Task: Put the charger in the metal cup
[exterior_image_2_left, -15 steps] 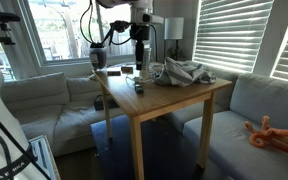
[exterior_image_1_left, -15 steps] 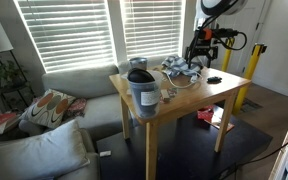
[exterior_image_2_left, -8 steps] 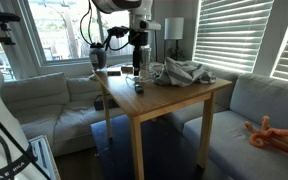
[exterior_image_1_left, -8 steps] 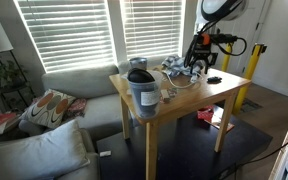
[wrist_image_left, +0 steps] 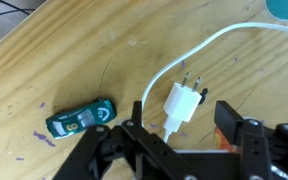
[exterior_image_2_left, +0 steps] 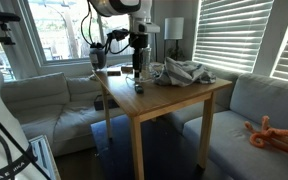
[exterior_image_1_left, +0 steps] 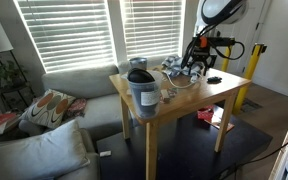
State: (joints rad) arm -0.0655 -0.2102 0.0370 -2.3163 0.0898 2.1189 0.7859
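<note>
- Our black gripper [wrist_image_left: 181, 128] hovers with its jaws spread wide, gripping nothing.
- Below, between its fingers, the white two-pin charger [wrist_image_left: 181, 103] lies on the light wooden table [wrist_image_left: 44, 70].
- A small green toy car [wrist_image_left: 81, 118] lies nearby.
- The small shiny metal cup [exterior_image_1_left: 168, 95] stands well apart.

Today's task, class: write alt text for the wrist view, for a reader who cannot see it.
A white charger with two prongs lies on a wooden table, seen between the open jaws of the black gripper. Its white cable curves toward the upper right, and a small green toy car lies to the charger's left.
</note>
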